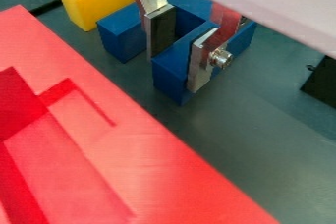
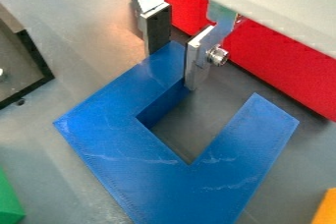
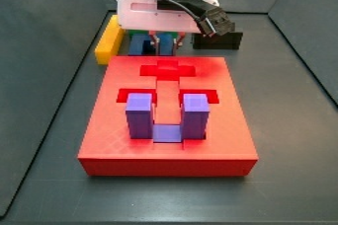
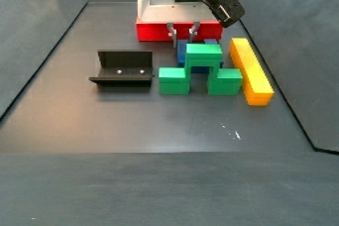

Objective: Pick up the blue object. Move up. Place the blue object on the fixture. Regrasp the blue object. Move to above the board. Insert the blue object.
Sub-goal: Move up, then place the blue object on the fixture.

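Tool: the two-finger tool [image 2: 178, 68] hangs low behind the board. Its silver fingers are closed on one wall of the blue block. The pads already press on it.
Tool risk: the hold looks off-centre, so the block may swing or twist once lifted.
Desk: the dark grey desk [image 4: 133, 141] carries everything. The block's flat face may drag on it if the lift starts crooked.
Board: the thick red square slab with recessed slots [image 3: 106, 120] lies just beside the grasp point. A sideways shift could knock a finger or the block against its edge.
Board slot: a lighter purple U-shaped block [image 3: 138, 111] already fills one recess. Only the bare cut-outs remain, so a tilted block would probably jam at insertion.
Yellow bar: the long yellow bar [image 4: 252, 71] sits near the blue block on the other side. It leaves little room for a skewed lift.
Green block: the green block [image 4: 199, 71] stands just in front of the tool in a side view. A low travel toward the fixture could clip it.
Blue object: the dark blue U-shaped block [image 2: 118, 140] rests on the desk between board and green block, under the tool.
Fixture: the small black L-shaped bracket [image 4: 122, 69] stands right beside the green block. A crooked grip would likely seat the block badly there and spoil the regrasp.
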